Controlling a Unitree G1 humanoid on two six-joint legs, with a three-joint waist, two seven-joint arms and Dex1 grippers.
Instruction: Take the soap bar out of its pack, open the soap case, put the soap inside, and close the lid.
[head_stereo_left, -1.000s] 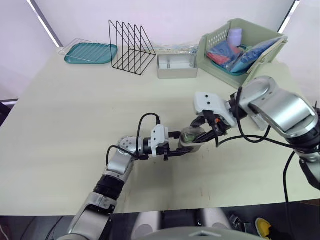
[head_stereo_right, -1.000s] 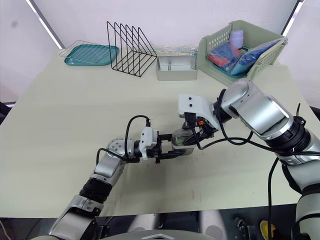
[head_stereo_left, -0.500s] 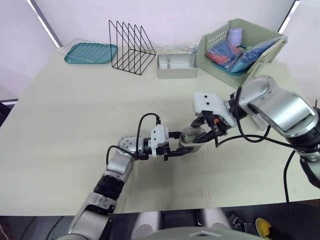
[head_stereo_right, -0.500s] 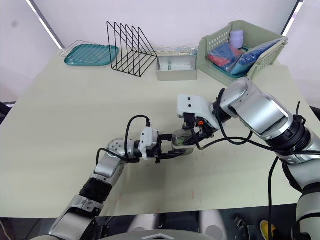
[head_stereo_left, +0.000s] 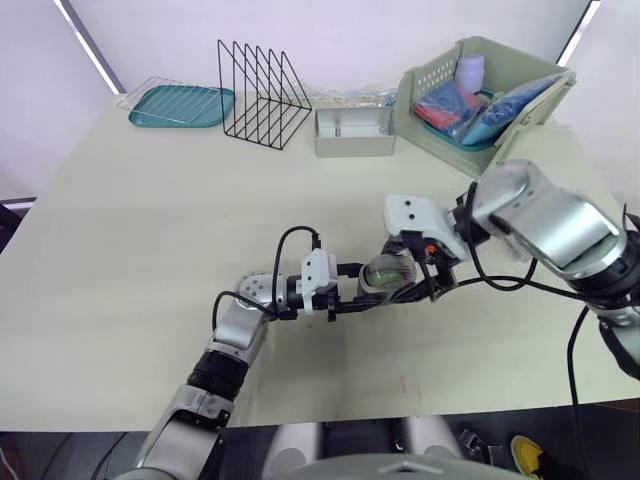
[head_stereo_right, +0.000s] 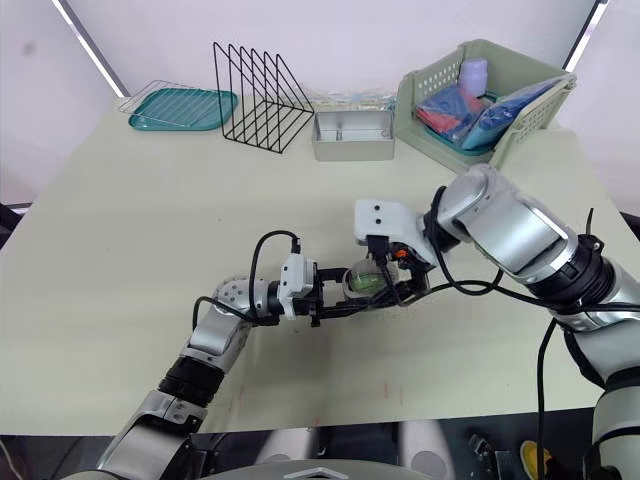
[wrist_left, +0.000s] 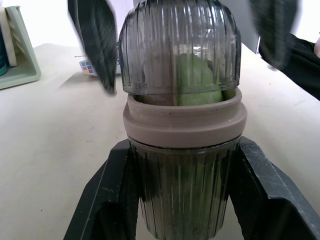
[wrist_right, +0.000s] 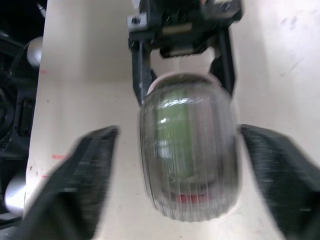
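Observation:
The soap case (head_stereo_left: 381, 274) is a ribbed, see-through grey capsule with a taupe band, held up over the middle of the table. Its domed lid (wrist_left: 179, 45) sits on the band, and the green soap (wrist_left: 197, 80) shows through it. My left gripper (head_stereo_left: 362, 288) is shut on the case's lower half, one black finger (wrist_left: 107, 192) on each side. My right gripper (head_stereo_right: 386, 283) is at the lid end and open. Its fingers (wrist_right: 87, 175) stand well clear of the lid on both sides, touching nothing.
Along the far edge stand a green basket (head_stereo_left: 432, 75) of blue and red packs, a metal tray (head_stereo_left: 355, 145), a black wire rack (head_stereo_left: 262, 85) and a teal tray (head_stereo_left: 180, 105). The front edge of the table lies close below the arms.
My right gripper has dropped a little toward the table's near side and its fingers have spread off the lid. The left gripper and the case have stayed in place.

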